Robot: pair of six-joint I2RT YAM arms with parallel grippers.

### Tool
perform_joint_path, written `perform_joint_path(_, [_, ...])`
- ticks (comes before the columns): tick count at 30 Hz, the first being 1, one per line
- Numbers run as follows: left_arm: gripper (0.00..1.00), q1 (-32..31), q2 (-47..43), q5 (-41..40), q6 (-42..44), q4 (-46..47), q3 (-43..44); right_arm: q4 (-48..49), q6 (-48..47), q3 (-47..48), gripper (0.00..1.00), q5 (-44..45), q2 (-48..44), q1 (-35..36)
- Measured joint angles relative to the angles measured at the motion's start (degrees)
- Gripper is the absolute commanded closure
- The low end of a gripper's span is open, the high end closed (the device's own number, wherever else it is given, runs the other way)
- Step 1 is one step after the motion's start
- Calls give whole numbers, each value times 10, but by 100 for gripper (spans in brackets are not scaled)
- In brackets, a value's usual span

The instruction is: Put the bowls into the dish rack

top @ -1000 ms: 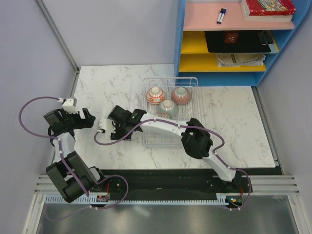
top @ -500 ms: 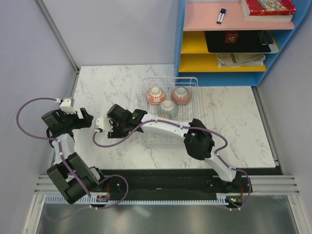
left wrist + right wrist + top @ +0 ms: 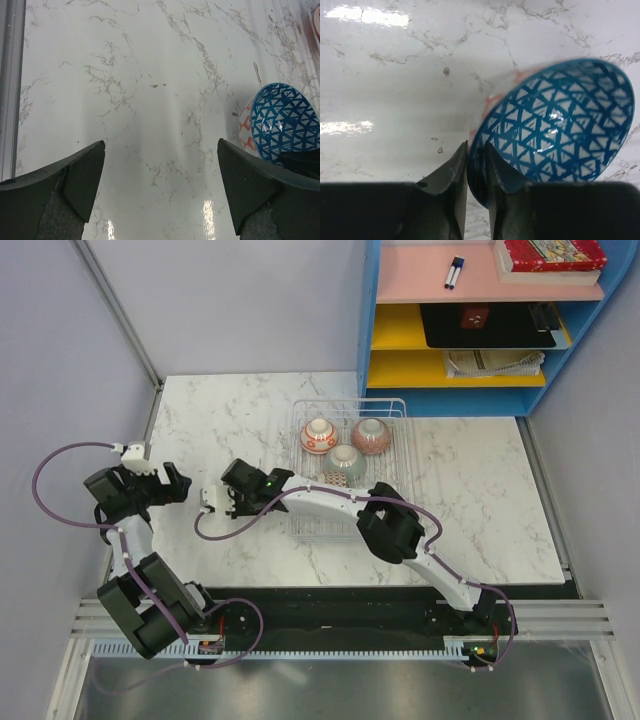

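Three round ceramic bowls [image 3: 344, 463] sit in far half of silver-white wire dish rack [image 3: 399, 465], on white marble tabletop [image 3: 220, 420]. Blue-lattice ceramic bowl [image 3: 284, 125] left of rack.

Overhead wide, wrist views close, sharing blue bowl [image 3: 285, 122]

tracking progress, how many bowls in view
4: three in the dish rack, red-patterned, brown and pale green; a blue one pinched by the right gripper left of it. Orange showing behind it is its outside.
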Motion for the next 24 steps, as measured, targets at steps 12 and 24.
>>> perform_joint_path(12, [0, 0, 6, 10, 0, 1, 0, -11, -17, 3, 96, 19, 0, 4])
perform_joint_path(24, [0, 0, 9, 13, 0, 1, 0, -61, -5, 3, 72, 10, -13, 19])
